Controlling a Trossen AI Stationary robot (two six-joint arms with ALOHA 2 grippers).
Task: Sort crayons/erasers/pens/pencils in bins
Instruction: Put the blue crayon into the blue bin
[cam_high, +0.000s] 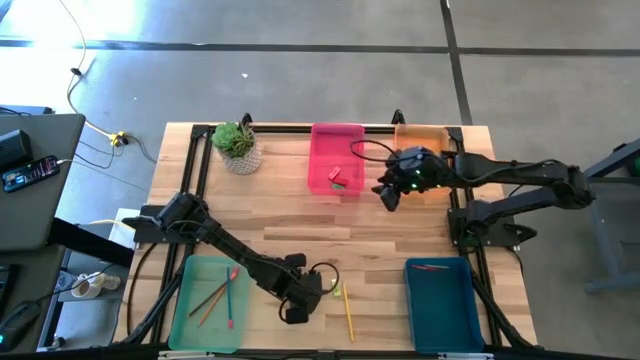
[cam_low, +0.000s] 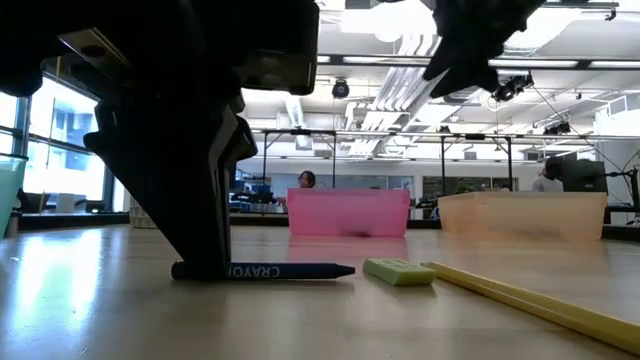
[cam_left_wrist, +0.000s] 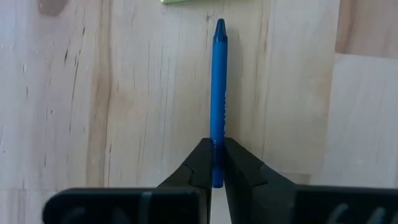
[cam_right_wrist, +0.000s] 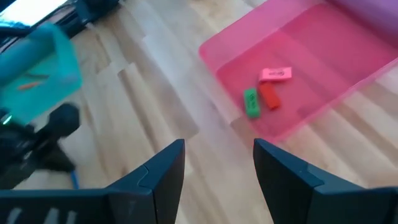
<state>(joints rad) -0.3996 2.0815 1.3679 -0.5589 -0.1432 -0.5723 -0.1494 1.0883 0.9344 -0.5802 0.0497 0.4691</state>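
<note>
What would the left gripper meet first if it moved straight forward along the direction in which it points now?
Probably the table top. The left gripper, shut on the blue crayon, points nearly straight down at the table, and the eraser lies just past the crayon's tip, slightly to one side.

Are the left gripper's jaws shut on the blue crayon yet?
Yes. The left gripper has its jaws pinching the blue crayon, which lies flat on the table.

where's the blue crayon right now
The blue crayon lies on the table's near edge in the high view, pinched by the left end effector, beside the green eraser.
</note>
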